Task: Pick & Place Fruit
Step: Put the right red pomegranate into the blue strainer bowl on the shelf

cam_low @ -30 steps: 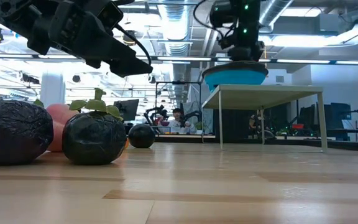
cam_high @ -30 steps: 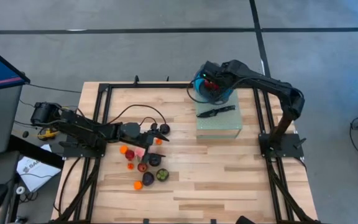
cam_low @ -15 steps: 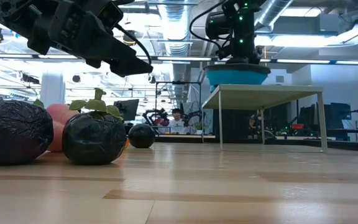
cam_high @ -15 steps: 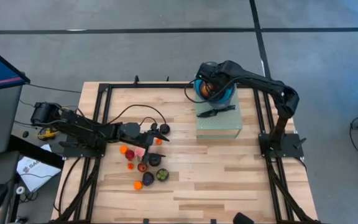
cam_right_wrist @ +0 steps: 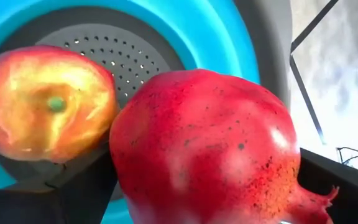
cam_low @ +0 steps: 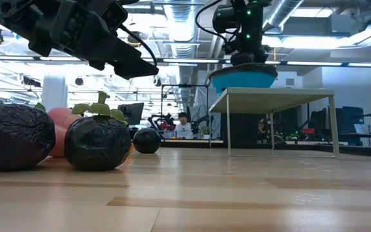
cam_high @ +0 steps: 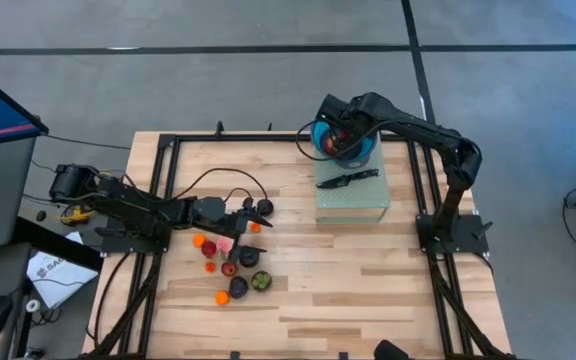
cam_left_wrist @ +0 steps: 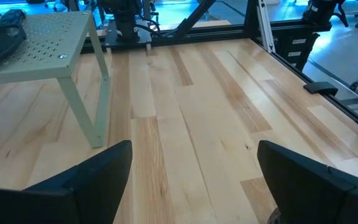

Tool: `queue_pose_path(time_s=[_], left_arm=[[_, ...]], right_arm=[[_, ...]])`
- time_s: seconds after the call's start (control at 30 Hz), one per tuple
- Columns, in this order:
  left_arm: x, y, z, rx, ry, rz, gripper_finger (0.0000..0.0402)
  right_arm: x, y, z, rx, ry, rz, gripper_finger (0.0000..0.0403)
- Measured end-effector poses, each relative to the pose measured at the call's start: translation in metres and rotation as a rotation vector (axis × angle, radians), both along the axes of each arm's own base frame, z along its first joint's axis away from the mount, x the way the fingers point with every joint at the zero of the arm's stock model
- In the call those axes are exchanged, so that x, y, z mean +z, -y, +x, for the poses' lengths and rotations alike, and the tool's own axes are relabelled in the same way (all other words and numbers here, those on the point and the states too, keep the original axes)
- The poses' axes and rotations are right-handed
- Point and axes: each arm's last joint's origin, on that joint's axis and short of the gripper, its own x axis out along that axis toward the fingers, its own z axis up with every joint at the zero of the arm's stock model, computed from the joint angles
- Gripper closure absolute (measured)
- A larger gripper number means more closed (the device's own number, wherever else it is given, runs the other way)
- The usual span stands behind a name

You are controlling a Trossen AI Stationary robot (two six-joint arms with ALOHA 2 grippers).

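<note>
My right gripper hangs open over the blue bowl, which stands on the pale green platform. A red pomegranate fills the gap between its fingers and lies against an orange-yellow fruit on the bowl's grey floor. My left gripper waits open and empty above the table's left half. The other fruit lies in a loose heap on the wood. One dark piece sits apart from it, close to that gripper. My right gripper has one finger on each side of the pomegranate, slanting down from above. I cannot tell whether the fingers touch it, nor whether it rests on the bowl's floor.
A black knife lies on the platform beside the bowl. Black frame rails run along the table's left, right and far sides. Bare wood stretches between the fruit heap and the platform. A cable loops behind the left arm.
My right gripper has edged a little toward the table's left edge above the bowl, still pointing steeply down. The gap between its fingers shows no change.
</note>
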Motion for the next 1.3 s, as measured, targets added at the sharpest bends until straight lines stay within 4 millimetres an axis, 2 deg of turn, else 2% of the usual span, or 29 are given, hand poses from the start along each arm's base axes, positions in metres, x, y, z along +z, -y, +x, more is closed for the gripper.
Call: queue_pose_path(time_s=[0.33, 0.67, 1.0, 1.1, 1.3], left_arm=[[0.0, 0.0, 0.0, 0.0, 0.0, 0.0, 0.006], [0.0, 0.0, 0.0, 0.0, 0.0, 0.0, 0.006], [0.0, 0.0, 0.0, 0.0, 0.0, 0.0, 0.006], [0.0, 0.0, 0.0, 0.0, 0.0, 0.0, 0.006], [0.0, 0.0, 0.0, 0.0, 0.0, 0.0, 0.006]], right_arm=[[-0.001, 0.01, -0.005, -0.033, 0.023, 0.027, 0.0003], [-0.003, 0.022, -0.013, -0.063, 0.091, 0.136, 0.0003], [-0.002, 0.021, -0.011, -0.035, 0.085, 0.123, 0.0003], [0.007, 0.017, -0.008, -0.02, 0.095, 0.083, 0.0003], [0.044, -0.002, 0.003, 0.026, 0.146, -0.062, 0.0003]])
